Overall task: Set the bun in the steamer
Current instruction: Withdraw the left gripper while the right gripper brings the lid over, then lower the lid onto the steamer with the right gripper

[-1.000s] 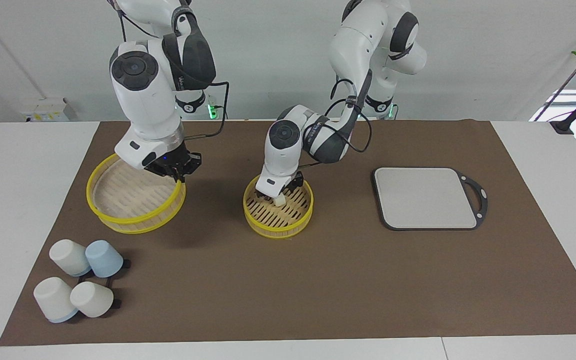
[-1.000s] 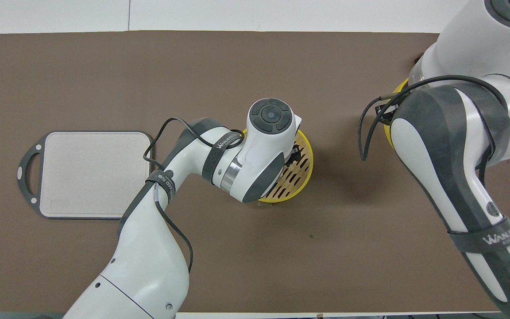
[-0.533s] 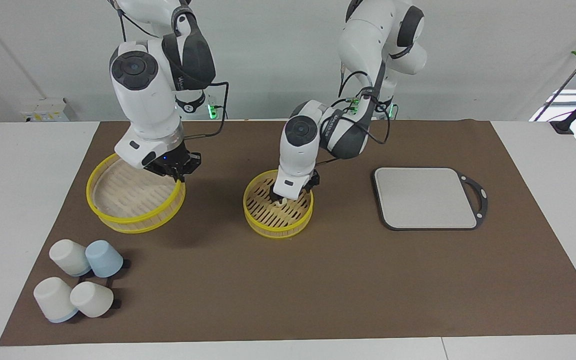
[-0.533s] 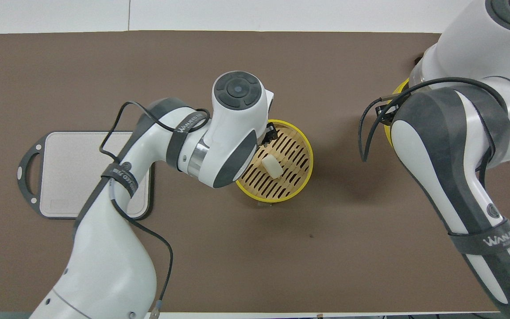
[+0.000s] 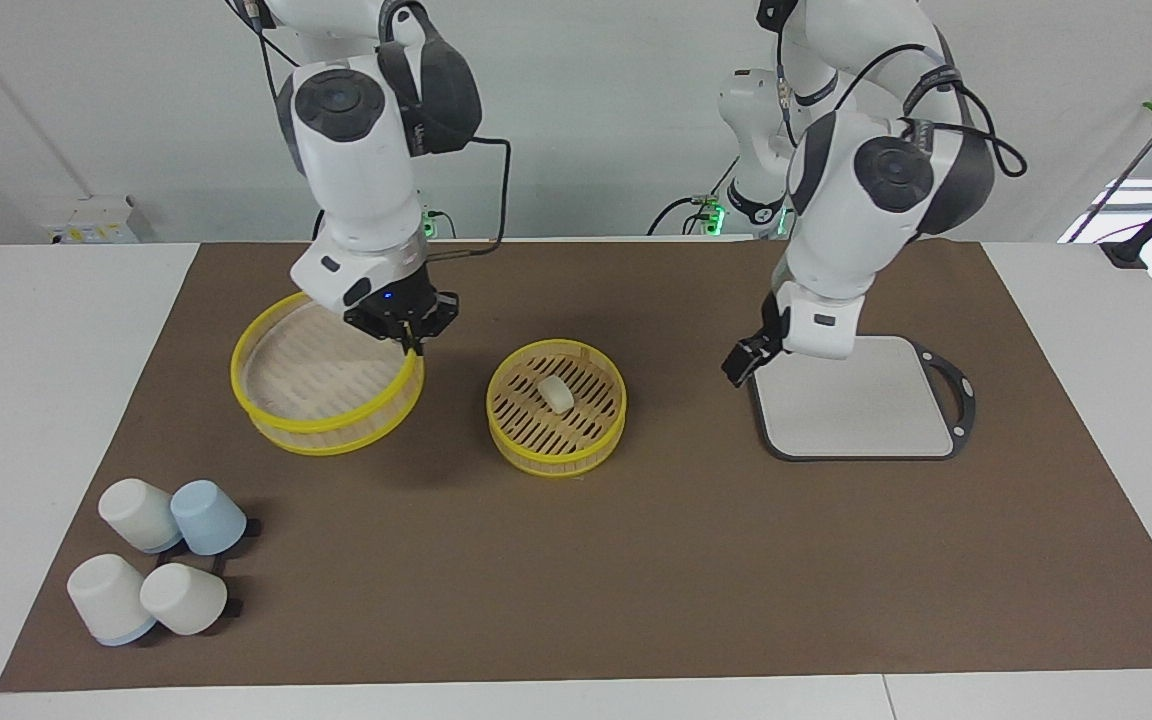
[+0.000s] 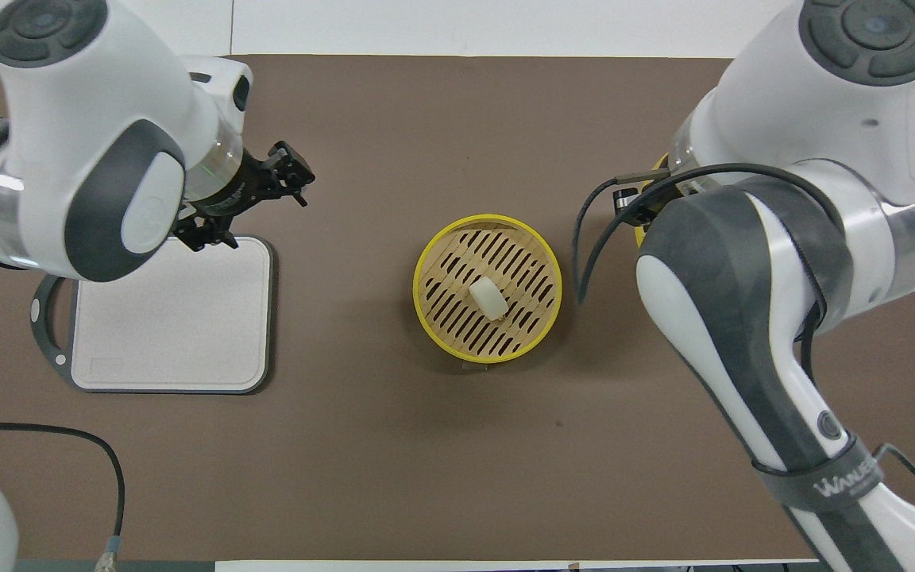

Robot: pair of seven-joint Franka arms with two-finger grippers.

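The bun (image 5: pixel 556 395) lies on the slatted floor of a yellow-rimmed steamer tier (image 5: pixel 556 462) at the middle of the mat; both show from overhead, the bun (image 6: pixel 489 299) inside the tier (image 6: pixel 416 282). My left gripper (image 5: pixel 741 362) is open and empty, raised over the grey board's corner toward the tier, also seen from overhead (image 6: pixel 249 200). My right gripper (image 5: pixel 406 342) is shut on the rim of the second steamer tier (image 5: pixel 321 440) and holds it tilted high above the mat, beside the first tier toward the right arm's end. In the overhead view the right arm hides that gripper.
A grey square board (image 5: pixel 851 395) with a black rim lies toward the left arm's end, also seen from overhead (image 6: pixel 171 318). Several upturned cups (image 5: pixel 161 570) stand at the mat's corner at the right arm's end, farthest from the robots.
My left gripper let go of the bun in the tier, rose and swung away over the board's corner. My right gripper carried the second tier closer to the tier with the bun.
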